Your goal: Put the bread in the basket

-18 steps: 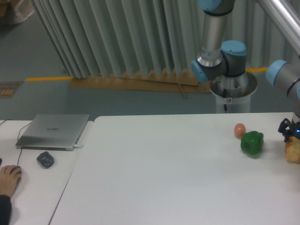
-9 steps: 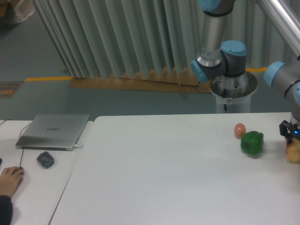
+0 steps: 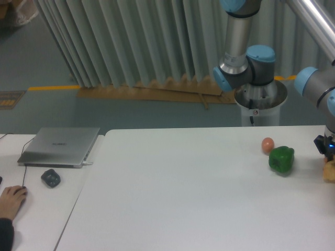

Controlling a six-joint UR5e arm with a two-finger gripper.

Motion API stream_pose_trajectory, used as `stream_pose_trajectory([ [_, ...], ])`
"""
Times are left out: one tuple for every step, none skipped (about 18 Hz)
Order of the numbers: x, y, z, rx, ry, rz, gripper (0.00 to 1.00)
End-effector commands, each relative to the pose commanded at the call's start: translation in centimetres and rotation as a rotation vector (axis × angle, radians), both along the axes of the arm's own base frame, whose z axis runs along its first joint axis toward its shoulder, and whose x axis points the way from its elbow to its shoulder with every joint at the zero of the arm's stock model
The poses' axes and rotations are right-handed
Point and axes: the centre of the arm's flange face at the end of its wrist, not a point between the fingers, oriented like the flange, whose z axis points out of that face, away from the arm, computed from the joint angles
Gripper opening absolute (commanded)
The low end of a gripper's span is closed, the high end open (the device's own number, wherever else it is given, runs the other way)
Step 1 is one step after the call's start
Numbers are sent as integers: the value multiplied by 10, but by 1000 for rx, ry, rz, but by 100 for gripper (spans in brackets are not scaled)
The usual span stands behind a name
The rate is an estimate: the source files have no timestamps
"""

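- Bread [image 3: 330, 171] sits at the far right edge of the frame, mid-height, on the white table [image 3: 183, 193] — only a pale golden-tan sliver shows, the rest is cut off by the frame border.
- Gripper [image 3: 327, 149] is directly above the bread, a dark block with a blue glint, also clipped by the edge. Jaws: cannot tell whether apart or closed, and contact with the bread is not readable either.
- No basket visible anywhere in frame, so the drop target can't be located from this view.
- Green pepper [image 3: 281, 159] is just left of the bread, apart from it; small orange-pink ball [image 3: 268, 145] is up-left of the pepper, near it but seemingly not touching.
- Handling judgement: the bread looks light, with a rough, crusty skin — that should give decent friction, so low slip risk. Likely soft or crumbly under pressure, so a moderate squeeze is better than a hard clamp.
- Best hold, as a guess: across the widest middle of the lump, from above, with the fingers clear of the pepper side.
- Lumpy shape may rock in a two-finger pinch; centre the grasp.
- Left side of frame: closed laptop [image 3: 60, 146], dark mouse [image 3: 51, 178], a person's hand [image 3: 10, 198] at lower left — all well apart from the work area.
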Motion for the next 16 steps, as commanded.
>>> stream_pose_trajectory([
  [0,0,0,1,-1,0,34],
  [0,0,1,3,0,0,34],
  [1,1,1,3,0,-1,34],
  [1,1,2,5,-1,-1,34],
  [1,1,2,3,-3,-1,33],
  [2,0,3,2,-11,1,32],
  [3,-1,6,1,-12,1,32],
  [5,-2,9,0,-14,1,32],
  [7,-2,12,0,-17,-1,32],
  [11,-3,24,1,-14,-2,32],
  [13,-4,29,0,-20,-1,32],
  [16,-4,37,-1,-26,-1,33],
  [19,-6,47,-2,-31,-2,32],
  [22,-5,54,3,-32,-3,33],
  [23,-5,59,1,-39,-3,33],
  [23,-5,64,-2,-46,-3,33],
])
